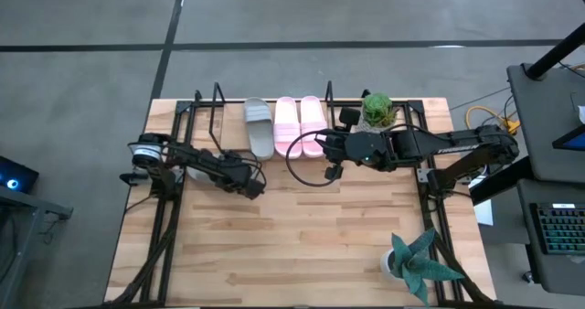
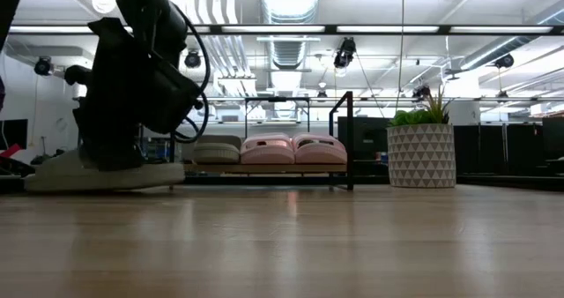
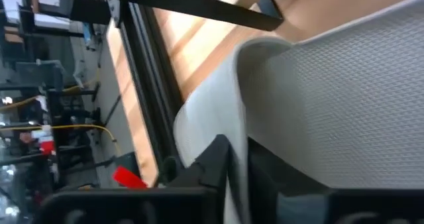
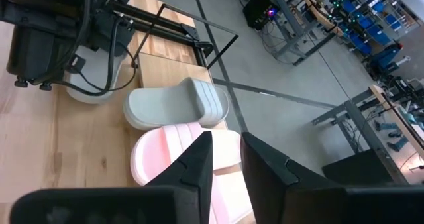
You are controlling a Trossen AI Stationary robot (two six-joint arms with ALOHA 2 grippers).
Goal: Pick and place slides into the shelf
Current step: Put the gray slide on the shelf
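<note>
The shelf (image 1: 230, 131) stands at the table's far edge. On its board lie one grey-green slide (image 1: 259, 126) and the pink pair (image 1: 300, 122), side by side, also visible in the low view (image 2: 269, 148). The second grey-green slide (image 2: 97, 176) lies on the table at the left, under my left arm, showing as a pale patch (image 1: 195, 174). My left gripper (image 3: 237, 174) is shut on it. My right gripper (image 4: 225, 164) is open, just near of the pink pair (image 4: 172, 151), and holds nothing. My left gripper pinches the grey-green slide's side rim (image 3: 238, 134) between its two fingers. One finger (image 3: 215, 161) is on the outer side, the other on the textured face (image 3: 331, 98). In the low view the slide seems to rest flat on the table.
A green plant (image 1: 378, 108) stands at the shelf's right end, in a patterned pot (image 2: 421, 154). A spiky plant in a white pot (image 1: 416, 263) stands at the near right. Black frame bars run along both table sides (image 1: 164, 208). Bare tabletop lies between the arms and the near edge.
</note>
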